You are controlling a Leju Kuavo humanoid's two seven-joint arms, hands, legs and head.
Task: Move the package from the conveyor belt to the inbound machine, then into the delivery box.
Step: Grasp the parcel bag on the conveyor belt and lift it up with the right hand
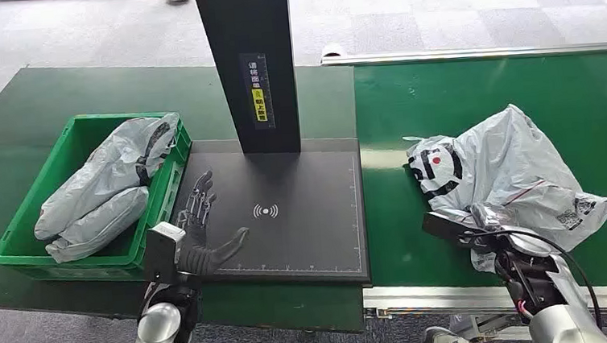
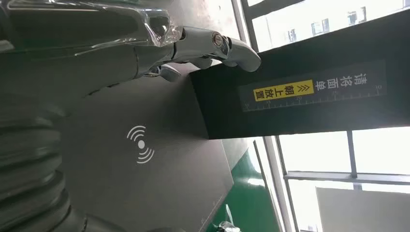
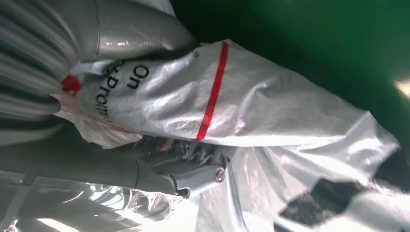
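While the right hand [image 1: 492,237] grips the near edge of the grey plastic package [image 1: 510,175] lying on the green conveyor belt [image 1: 594,103], the left hand [image 1: 199,227] hovers over the black inbound machine [image 1: 304,220] with fingers spread and nothing in it. Beside the machine, the green delivery box [image 1: 31,247] holds two grey bagged parcels [image 1: 104,189].
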